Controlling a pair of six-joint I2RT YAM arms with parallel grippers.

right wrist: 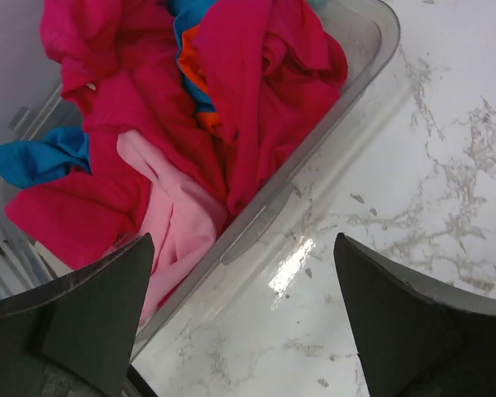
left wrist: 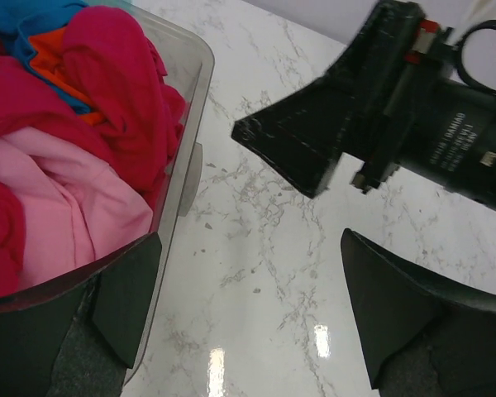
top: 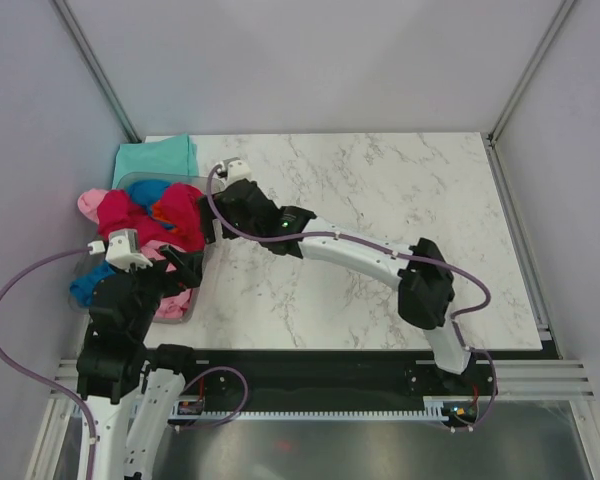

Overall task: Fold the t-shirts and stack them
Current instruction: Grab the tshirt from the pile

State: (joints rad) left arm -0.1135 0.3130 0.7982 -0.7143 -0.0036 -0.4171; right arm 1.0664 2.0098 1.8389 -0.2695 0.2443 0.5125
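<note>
Both pincers stand wide open with nothing between the fingers. The right pincer [right wrist: 244, 306] hovers over the right-hand rim of the clear plastic bin [right wrist: 372, 50], its arm reaching across from the right side. The left pincer [left wrist: 256, 314] hangs at the bin's near right corner, close to the other, one finger over the bin wall and one over bare marble.

The t-shirts lie mostly in a tangled heap inside the bin, at the left edge of the surface. The large crimson t-shirt [right wrist: 264, 107] lies on top and spills toward the rim. The pink one [right wrist: 178, 223] lies under it on the near side, with scraps of the blue one [right wrist: 37, 157] and the orange one [right wrist: 197, 78] showing between folds. The mint-teal t-shirt [top: 155, 158] lies flat on the surface just beyond the bin, at the far left corner.

This looks like the step of fetching a shirt from the bin. The next move probably calls for one pincer to dip in and pinch a single layer, likely the crimson one. It should then lift clear without dragging its neighbours.

The surface [top: 380, 200] is white marble-patterned. Plain pale walls with metal corner posts [top: 95, 70] close it in.
</note>
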